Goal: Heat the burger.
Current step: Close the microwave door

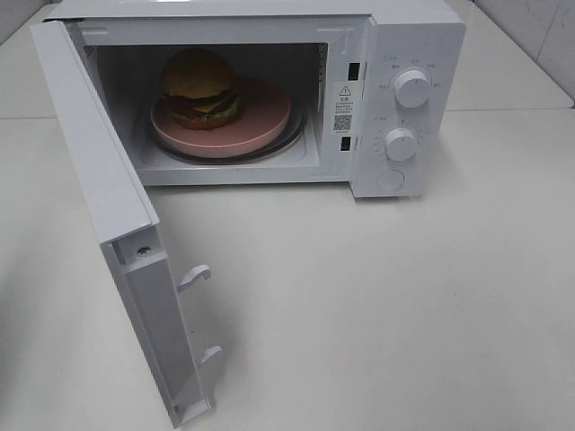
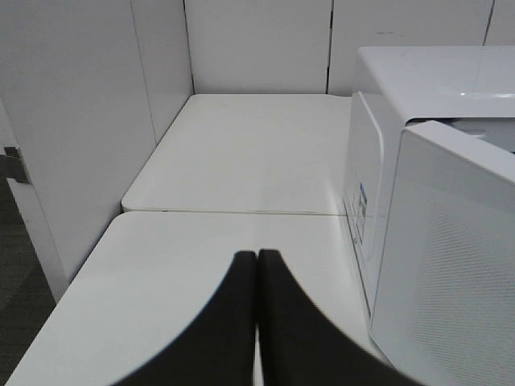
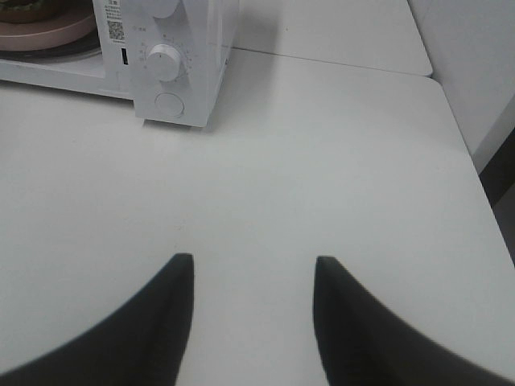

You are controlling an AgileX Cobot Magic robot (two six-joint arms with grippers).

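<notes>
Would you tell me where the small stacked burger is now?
Exterior high view, upper left: the burger sits on the round pink plate inside the open white microwave.

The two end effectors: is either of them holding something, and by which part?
Nothing is held. The left end effector is shut empty; the right end effector is open above the table.

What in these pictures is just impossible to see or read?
- High view: print around the dials and on the warning label is too small to read.
- Right wrist view: the burger and plate are cut off by the picture's edge.
- Left wrist view: the open door hides the inside of the microwave, so no burger shows.
</notes>
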